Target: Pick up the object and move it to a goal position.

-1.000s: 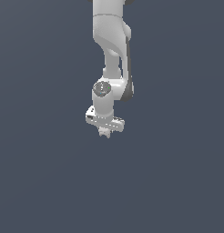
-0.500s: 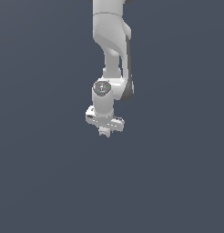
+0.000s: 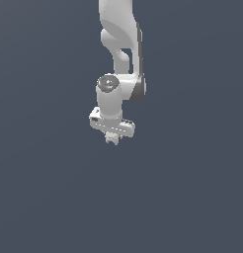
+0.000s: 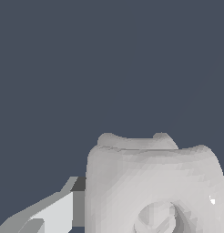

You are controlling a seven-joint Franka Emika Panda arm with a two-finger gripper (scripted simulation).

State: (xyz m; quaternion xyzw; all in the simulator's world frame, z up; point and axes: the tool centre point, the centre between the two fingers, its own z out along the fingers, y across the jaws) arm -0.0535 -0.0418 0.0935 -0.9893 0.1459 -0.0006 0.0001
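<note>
The white arm hangs down in the middle of the exterior view, and its gripper [image 3: 112, 138] points down. A tiny off-white lumpy object [image 3: 112, 140] sticks out under the hand, held between the short fingers. In the wrist view the object [image 4: 150, 182] fills the near part of the picture as a pale, bumpy lump with stubby prongs and a round dimple. One grey-white finger [image 4: 50, 214] shows beside it, pressed to its side. The other finger is hidden behind the object.
Only a flat, plain dark blue-grey background surrounds the arm in both views. No table edge, container or other item shows.
</note>
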